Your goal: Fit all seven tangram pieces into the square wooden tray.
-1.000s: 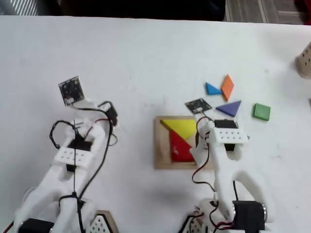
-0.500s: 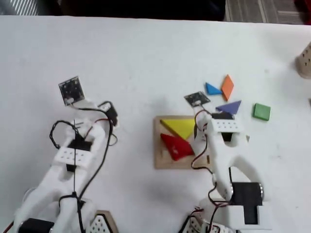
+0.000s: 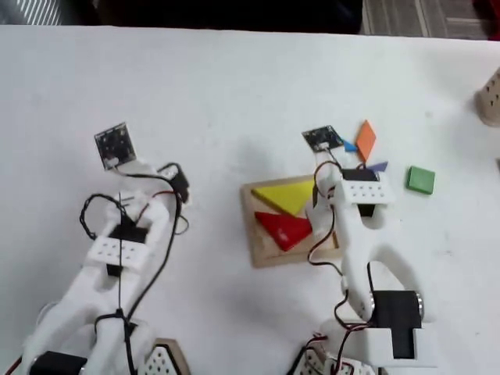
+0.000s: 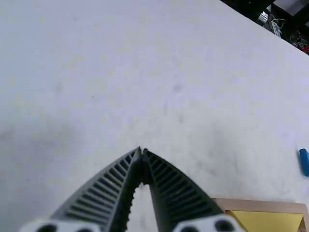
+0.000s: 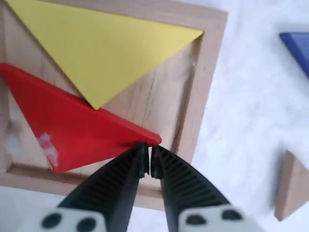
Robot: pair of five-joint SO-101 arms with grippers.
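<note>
Wooden tray point(image 3: 248, 220) is noted askew near table point(image 3: 234, 94) centre, with yellow triangle point(image 3: 285, 194) and red triangle point(image 3: 283, 229) inside and bare wood left along its right wall. Green square point(image 3: 420, 179), orange piece point(image 3: 365, 139), blue piece point(image 3: 348, 145) and purple piece point(image 3: 380, 166) are scattered just beyond. Right gripper point(image 5: 147, 151) is held low, jaws together, tips at the red triangle's sharp corner. Left gripper point(image 4: 141, 153) is held over open table, well apart, jaws closed.

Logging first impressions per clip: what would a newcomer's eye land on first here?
The bright yellow triangle and red triangle stand out in the wooden tray, which sits askew at mid-table. The right gripper is shut, its tips at the red triangle's corner. Past the tray, on the table's right side, lie the orange piece and the green square.
</note>
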